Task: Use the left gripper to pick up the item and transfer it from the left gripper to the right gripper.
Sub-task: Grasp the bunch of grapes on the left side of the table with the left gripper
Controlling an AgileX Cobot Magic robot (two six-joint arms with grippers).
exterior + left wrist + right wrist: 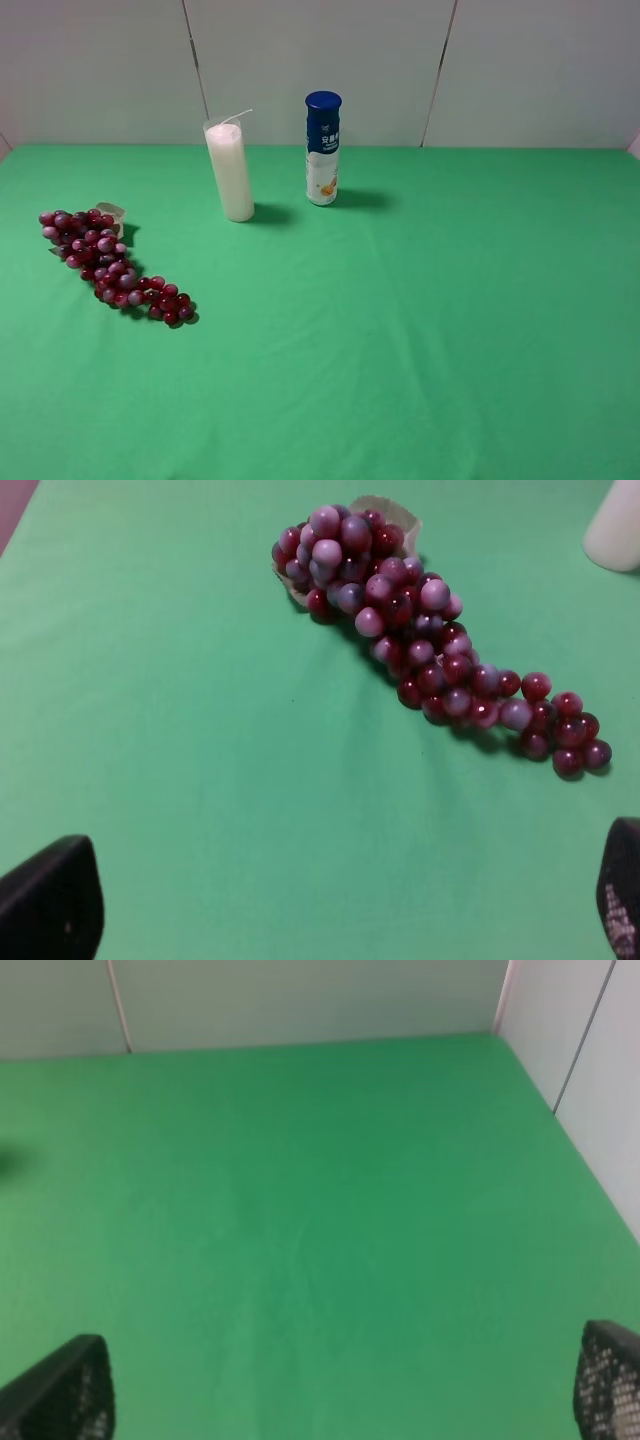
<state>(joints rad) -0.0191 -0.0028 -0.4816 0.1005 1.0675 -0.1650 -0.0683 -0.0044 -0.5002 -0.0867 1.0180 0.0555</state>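
The item, a long bunch of dark red-purple grapes (112, 266) with a small tan leaf at its far end, lies on the green table at the left. It also shows in the left wrist view (430, 640). My left gripper (340, 905) is open, its two black fingertips (50, 900) spread wide at the frame corners, short of the grapes and apart from them. My right gripper (340, 1390) is open and empty over bare green cloth. Neither gripper shows in the exterior high view.
A white candle (230, 170) stands upright at the back centre-left; its base shows in the left wrist view (615, 530). A blue-capped bottle (322, 148) stands to its right. Grey walls close the back and right side (590, 1080).
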